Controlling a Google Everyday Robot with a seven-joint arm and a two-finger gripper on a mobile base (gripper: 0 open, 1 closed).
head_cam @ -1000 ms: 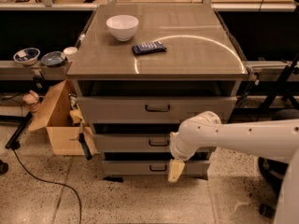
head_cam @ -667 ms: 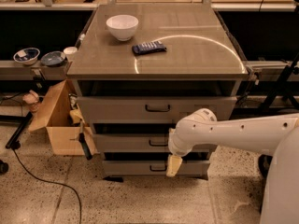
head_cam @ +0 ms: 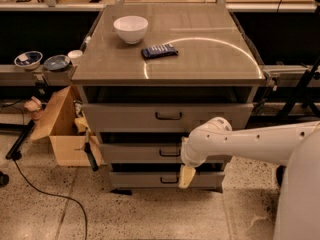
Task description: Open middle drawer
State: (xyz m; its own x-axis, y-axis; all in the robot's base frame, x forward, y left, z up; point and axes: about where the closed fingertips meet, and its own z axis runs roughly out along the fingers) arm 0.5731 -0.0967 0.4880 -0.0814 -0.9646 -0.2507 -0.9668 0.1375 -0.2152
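Observation:
The grey cabinet (head_cam: pixel 165 59) has three drawers stacked in its front. The middle drawer (head_cam: pixel 130 153) is grey with a small dark bar handle (head_cam: pixel 170 153) at its centre, and its front sits in line with the others. My white arm (head_cam: pixel 250 141) reaches in from the right. My gripper (head_cam: pixel 186 176) has a yellowish tip and hangs downward just right of the middle drawer's handle. Its tip lies in front of the bottom drawer (head_cam: pixel 140 180). The wrist covers the right part of the middle drawer's front. The gripper holds nothing that I can see.
A white bowl (head_cam: pixel 130 29) and a dark blue packet (head_cam: pixel 159 51) lie on the cabinet top. An open cardboard box (head_cam: pixel 62 129) stands at the cabinet's left, with a black-handled tool (head_cam: pixel 91 156) leaning beside it. Bowls (head_cam: pixel 29 60) sit on a left shelf. A cable (head_cam: pixel 45 191) runs over the floor.
My gripper has shifted slightly left, closer to the drawer fronts. The drawers have not moved.

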